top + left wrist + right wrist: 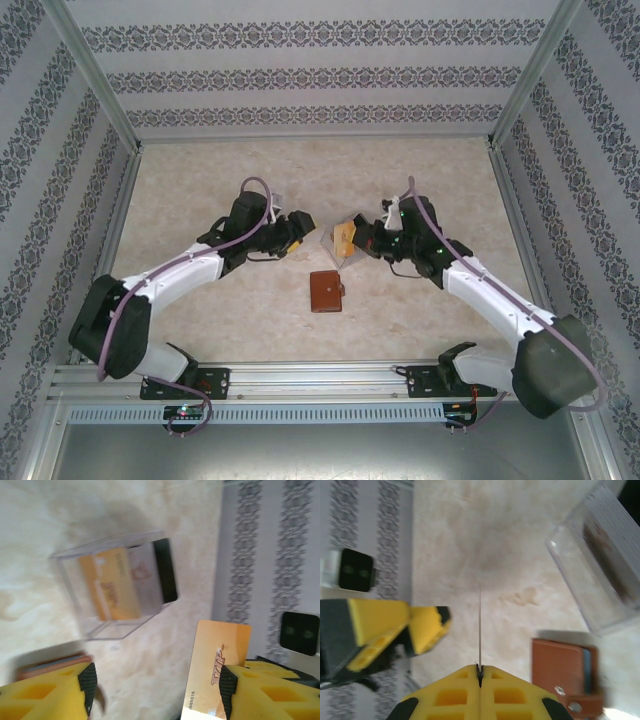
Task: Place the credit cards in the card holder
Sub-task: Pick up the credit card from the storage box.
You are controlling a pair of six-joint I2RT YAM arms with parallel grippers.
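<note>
Right pincer (480,669) clamps gold card (216,655), long axis across its tips; left pincer (157,682) wide

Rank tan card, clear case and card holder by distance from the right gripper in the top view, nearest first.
1. tan card: pinched in the right gripper, at its tip.
2. clear case: just beside the card, on the gripper's left, slightly toward the near edge.
3. card holder: set apart, mid-table, well toward the near edge.

A clear plastic case (70,587) sits on the beige table (400,310).
</note>
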